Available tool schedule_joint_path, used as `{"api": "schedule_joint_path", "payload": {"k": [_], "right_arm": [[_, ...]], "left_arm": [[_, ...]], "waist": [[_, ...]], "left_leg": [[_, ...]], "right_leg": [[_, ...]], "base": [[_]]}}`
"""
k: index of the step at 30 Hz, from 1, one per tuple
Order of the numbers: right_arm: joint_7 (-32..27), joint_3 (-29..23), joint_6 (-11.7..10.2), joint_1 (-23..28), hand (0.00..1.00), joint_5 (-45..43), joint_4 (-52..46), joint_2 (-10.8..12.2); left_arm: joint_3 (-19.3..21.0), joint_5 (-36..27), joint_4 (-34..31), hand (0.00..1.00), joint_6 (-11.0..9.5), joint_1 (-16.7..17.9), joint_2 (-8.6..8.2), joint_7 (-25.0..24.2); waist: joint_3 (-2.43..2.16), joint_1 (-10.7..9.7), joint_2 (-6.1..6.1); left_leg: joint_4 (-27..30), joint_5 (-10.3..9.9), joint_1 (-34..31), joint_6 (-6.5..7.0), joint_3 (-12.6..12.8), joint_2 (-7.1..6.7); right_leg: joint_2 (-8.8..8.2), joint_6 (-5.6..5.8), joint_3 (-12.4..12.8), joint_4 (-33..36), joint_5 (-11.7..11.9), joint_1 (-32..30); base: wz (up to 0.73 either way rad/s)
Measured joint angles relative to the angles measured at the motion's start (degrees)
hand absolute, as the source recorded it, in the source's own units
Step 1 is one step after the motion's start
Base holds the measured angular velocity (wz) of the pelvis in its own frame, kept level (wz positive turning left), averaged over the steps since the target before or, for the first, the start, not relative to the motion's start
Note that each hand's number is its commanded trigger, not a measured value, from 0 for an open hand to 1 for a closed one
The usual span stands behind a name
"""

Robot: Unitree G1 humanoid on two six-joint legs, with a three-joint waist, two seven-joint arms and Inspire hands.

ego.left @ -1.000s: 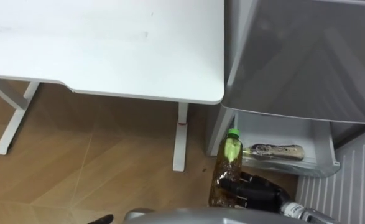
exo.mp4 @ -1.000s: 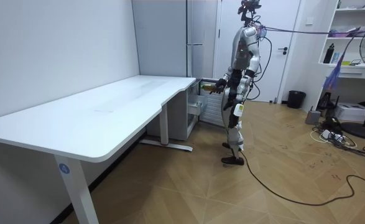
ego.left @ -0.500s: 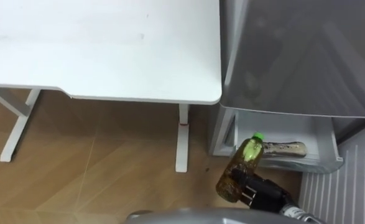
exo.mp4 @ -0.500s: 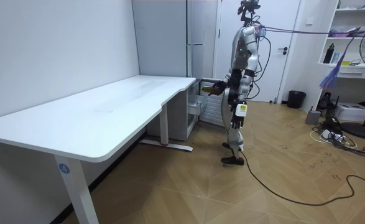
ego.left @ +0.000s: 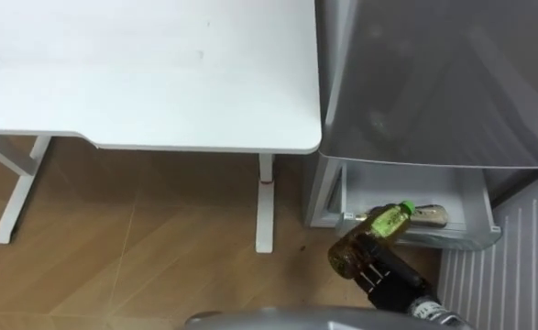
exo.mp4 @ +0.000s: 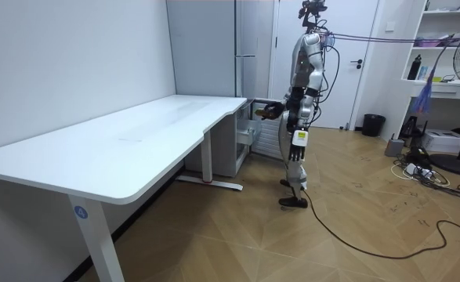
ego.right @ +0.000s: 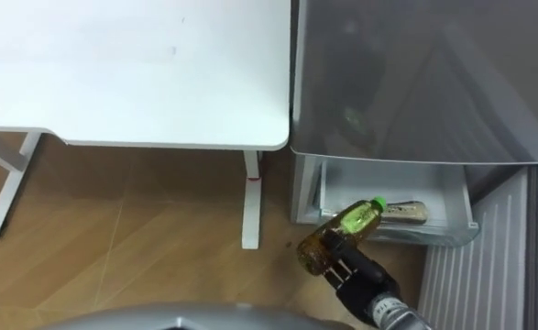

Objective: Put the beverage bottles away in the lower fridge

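My right hand [ego.left: 389, 278] is shut on a bottle of amber drink [ego.left: 362, 241] with a green cap. The bottle is tilted, its cap pointing up and right over the front edge of the open lower fridge drawer [ego.left: 475, 240]. In the right eye view the same bottle [ego.right: 335, 236] sits in the right hand [ego.right: 358, 273]. A second bottle [ego.left: 431, 215] lies on its side inside the drawer. In the room view I stand facing the fridge [exo.mp4: 249, 78] with the bottle [exo.mp4: 266, 110] held out, and my left hand [exo.mp4: 295, 139] hangs by my hip.
The grey fridge body [ego.left: 433, 82] overhangs the drawer from above. A white desk [ego.left: 140, 73] stands hard against the fridge's left side, its leg [ego.left: 264, 206] on the wooden floor. The ribbed inner face of the open fridge door [ego.left: 498, 284] is at the lower right.
The right hand has tipped the bottle from upright to slanted and carried it right and forward, so the cap now reaches the drawer. The view has shifted slightly.
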Motion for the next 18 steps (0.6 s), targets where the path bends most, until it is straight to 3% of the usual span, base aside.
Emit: {"api": "schedule_joint_path", "payload": {"k": [8, 13, 18], "right_arm": [[-2.2, 1.3, -1.8, -1.6, 1.0, 7.2, -0.3, 0.0], [-4.0, 1.1, -2.5, -3.6, 1.0, 10.7, -0.5, -0.1], [-4.5, -1.8, -2.5, -5.8, 1.0, 12.1, -0.5, 0.0]], "left_arm": [[-3.0, 5.8, 0.0, 0.0, 0.0, -0.8, -0.28, 0.1], [-1.8, 7.3, 0.1, 0.0, 0.1, -0.9, -0.72, 0.0], [-0.6, 7.4, 0.1, 0.0, 0.4, -0.9, -0.87, -0.3]], "waist": [[0.06, 0.1, 0.29], [-0.03, 0.1, 0.21], [0.23, 0.1, 0.54]], "left_leg": [[-0.2, -0.1, 0.2, -0.08, 0.0, 0.06], [0.0, -0.1, 0.3, -0.09, 0.0, 0.06], [0.1, 0.0, 0.2, -0.08, 0.0, 0.01]], "right_leg": [[0.34, 0.0, 0.6, -0.6, 0.0, -0.1], [0.3, 0.0, 0.5, -0.6, 0.0, -0.1], [0.22, 0.03, 0.5, -0.7, 0.0, 0.0]], "base": [[0.0], [0.0], [0.0]]}}
